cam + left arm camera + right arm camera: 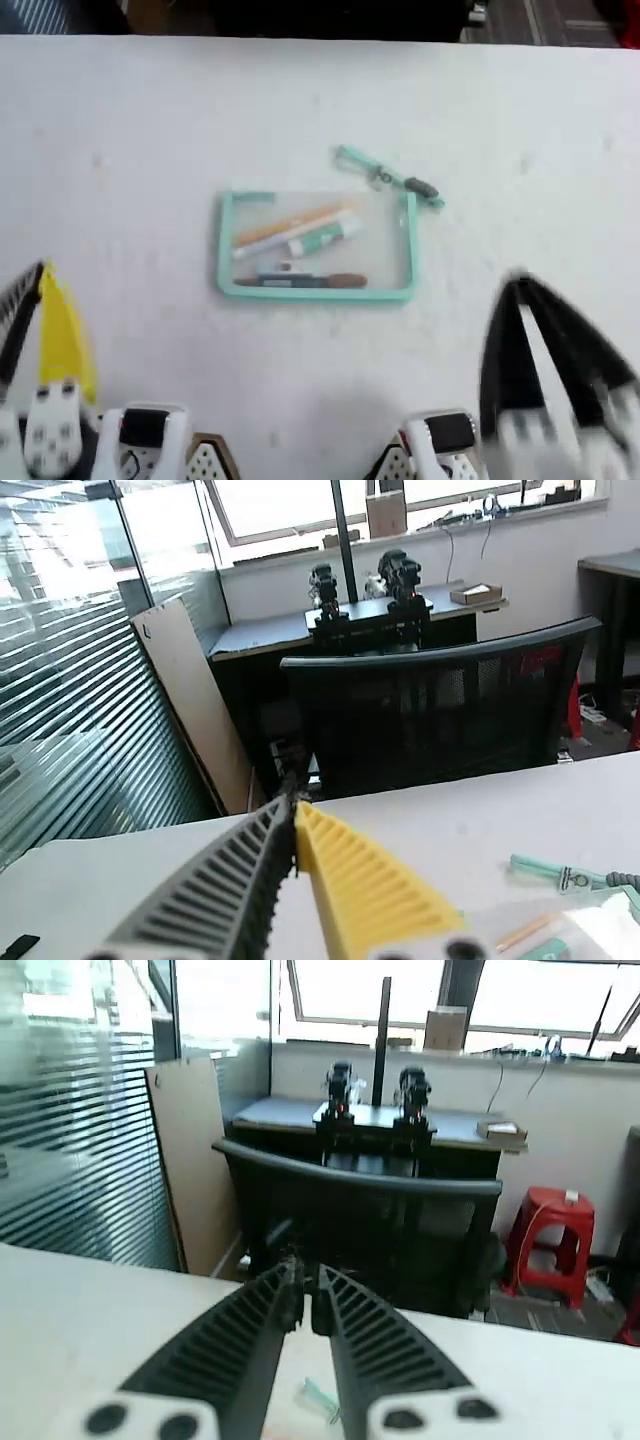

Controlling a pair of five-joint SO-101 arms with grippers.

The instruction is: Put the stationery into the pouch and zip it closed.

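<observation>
- Pouch [385, 255]: clear, with teal edging, lying flat near the middle of the white table [120, 150], long side across the high view.
- Contents: an orange pencil [290, 222], a white-and-teal tube [325, 238] and a dark pen [300, 282] lie inside the pouch outline, roughly parallel to its long side. The pencil and tube are slightly slanted.
- Zip: cannot tell from the pictures whether it is closed.
- Strap [385, 177]: teal with a dark end, running diagonally off the pouch's far right corner and resting on the table. It also shows in the left wrist view [560, 875], beside a corner of the pouch [575, 920].
- Left gripper [42, 272]: at the near left edge of the table, well apart from the pouch. In its own wrist view [293, 812] the yellow and grey fingers meet at the tips, with nothing between them.
- Right gripper [520, 285]: at the near right edge, also well apart from the pouch. In its own wrist view [303, 1278] the two black fingers stand almost together at the tips and hold nothing.
- Surroundings: a black office chair [440, 715] stands beyond the far edge of the table, with a red stool [548, 1230] behind it.
</observation>
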